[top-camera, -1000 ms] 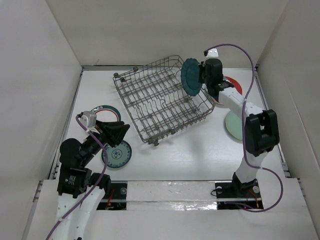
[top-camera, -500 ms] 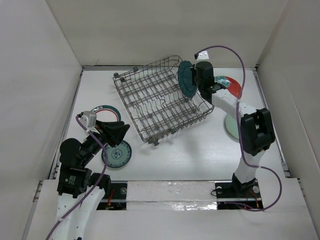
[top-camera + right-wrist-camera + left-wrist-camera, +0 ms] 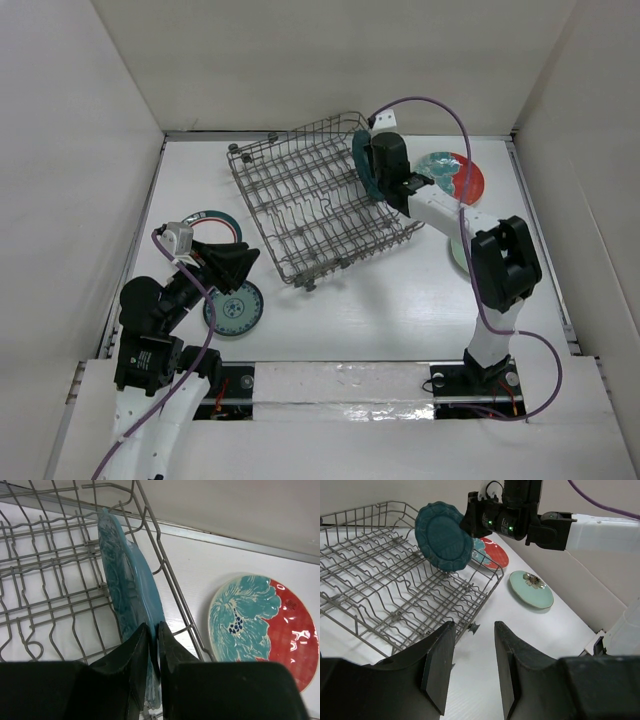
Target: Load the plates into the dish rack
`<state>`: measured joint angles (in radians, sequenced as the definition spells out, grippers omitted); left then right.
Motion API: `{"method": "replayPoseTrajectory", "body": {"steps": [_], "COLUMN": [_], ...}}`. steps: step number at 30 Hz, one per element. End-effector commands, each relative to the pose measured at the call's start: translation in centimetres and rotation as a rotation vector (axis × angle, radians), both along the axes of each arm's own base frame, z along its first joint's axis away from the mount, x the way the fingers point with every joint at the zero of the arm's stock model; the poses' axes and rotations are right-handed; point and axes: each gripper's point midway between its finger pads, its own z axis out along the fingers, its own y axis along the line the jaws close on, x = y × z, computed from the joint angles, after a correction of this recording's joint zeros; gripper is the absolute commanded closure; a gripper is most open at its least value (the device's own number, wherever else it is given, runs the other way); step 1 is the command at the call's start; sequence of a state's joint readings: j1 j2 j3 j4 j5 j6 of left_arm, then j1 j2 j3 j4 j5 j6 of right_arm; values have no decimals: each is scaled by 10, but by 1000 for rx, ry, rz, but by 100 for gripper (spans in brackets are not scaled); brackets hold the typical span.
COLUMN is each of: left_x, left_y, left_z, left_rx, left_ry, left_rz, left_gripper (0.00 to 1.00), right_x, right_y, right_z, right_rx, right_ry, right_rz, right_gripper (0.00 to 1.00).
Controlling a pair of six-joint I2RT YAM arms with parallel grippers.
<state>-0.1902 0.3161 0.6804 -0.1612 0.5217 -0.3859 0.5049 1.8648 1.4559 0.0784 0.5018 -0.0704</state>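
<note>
Grips dark teal plate (image 3: pixel 130 580) by the rim with right gripper (image 3: pixel 152 626): fingers narrow, one on each face. Holds it upright on edge inside the dish rack (image 3: pixel 300 215), close against the rack wall, lower edge down among the wires (tine contact not resolvable). Sets the rack askew on the table (image 3: pixel 400 290), plate at its far right corner.

Hovers left gripper (image 3: pixel 474 630) high at near left, jaws moderately apart, nothing between them, near the far edge of the small teal patterned plate (image 3: pixel 232 310), flat on the table.

Shows white banded-rim plate (image 3: pixel 205 220) flat beyond the left arm (image 3: pixel 160 310), partly hidden. Shows red-and-teal plate (image 3: pixel 260 625) flat just outside the rack wall, beside the gripped plate. Shows pale mint plate (image 3: pixel 531 588) flat, apart from the red-and-teal one, mostly hidden under the right arm (image 3: pixel 500 260) in top view.

Makes four plates out, one in the rack.
</note>
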Motion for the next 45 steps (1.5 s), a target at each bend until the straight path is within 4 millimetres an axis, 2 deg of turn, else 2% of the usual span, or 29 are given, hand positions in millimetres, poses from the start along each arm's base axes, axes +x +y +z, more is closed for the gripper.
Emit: {"method": "replayPoseTrajectory", "body": {"steps": [1, 5, 9, 13, 14, 16, 20, 22, 23, 24, 26, 27, 28, 29, 30, 31, 32, 34, 35, 38, 39, 41, 42, 43, 45], "left_x": [1, 2, 4, 4, 3, 3, 4, 4, 3, 3, 3, 2, 2, 1, 1, 0, 0, -1, -1, -2, -2, -3, -4, -4, -5], "left_y": [-2, -3, -3, -3, -3, -3, -3, -3, -3, -3, -3, -3, -3, -3, -3, -3, -3, -3, -3, -3, -2, -2, -2, -2, -2], "left_z": [7, 6, 5, 5, 5, 5, 5, 5, 5, 5, 6, 6, 6, 7, 7, 7, 7, 8, 8, 9, 9, 9, 10, 9, 11], "left_rx": [-5, -5, -4, -4, -5, -4, -4, -4, -4, -4, -5, -7, -10, -12, -16, -18, -19, -23, -24, -23, -25, -26, -26, -27, -28], "left_ry": [-32, -26, -19, -19, -19, -20, -19, -19, -20, -20, -25, -21, -21, -22, -19, -16, -15, -17, -16, -20, -21, -23, -28, -27, -32], "left_rz": [-12, -12, -12, -12, -12, -12, -12, -12, -12, -12, -12, -12, -13, -13, -13, -14, -14, -14, -14, -14, -14, -14, -14, -14, -14], "left_gripper": [66, 66, 66, 66, 66, 66, 66, 66, 66, 66, 66, 66, 65, 66, 66, 66, 65, 66, 65, 66, 66, 66, 66, 66, 66], "right_x": [6, 5, 8, 11, 11, 8, -4, -19, -27, -45, -69, -84, -113, -132, -149, -168, -199, -232, -263, -295, -308, -319, -325, -326, -330], "right_y": [9, 8, 3, -1, -3, -1, 2, 2, 8, 14, 27, 38, 54, 68, 79, 91, 114, 142, 164, 189, 201, 217, 230, 238, 252], "right_z": [41, 27, 24, 37, 49, 56, 82, 103, 110, 118, 124, 124, 122, 120, 115, 91, 93, 79, 56, 31, 14, 2, -18, -24, -39], "right_rx": [124, 183, 234, 293, 311, 328, 368, 403, 418, 441, 509, 546, 622, 663, 700, 760, 806, 906, 908, 969, 956, 997, 977, 1013, 1029], "right_ry": [-120, -66, -40, -44, -59, -62, -85, -114, -122, -128, -127, -114, -108, -93, -77, -24, -1, 75, 156, 241, 258, 304, 343, 372, 411], "right_rz": [-33, -52, -65, -58, -49, -32, 9, 28, 47, 76, 130, 178, 241, 308, 344, 364, 449, 510, 557, 512, 484, 471, 464, 452, 449], "right_gripper": [85, 81, 62, 52, 52, 49, 38, 31, 30, 29, 30, 44, 59, 73, 97, 100, 100, 100, 100, 100, 100, 87, 83, 67, 60]}}
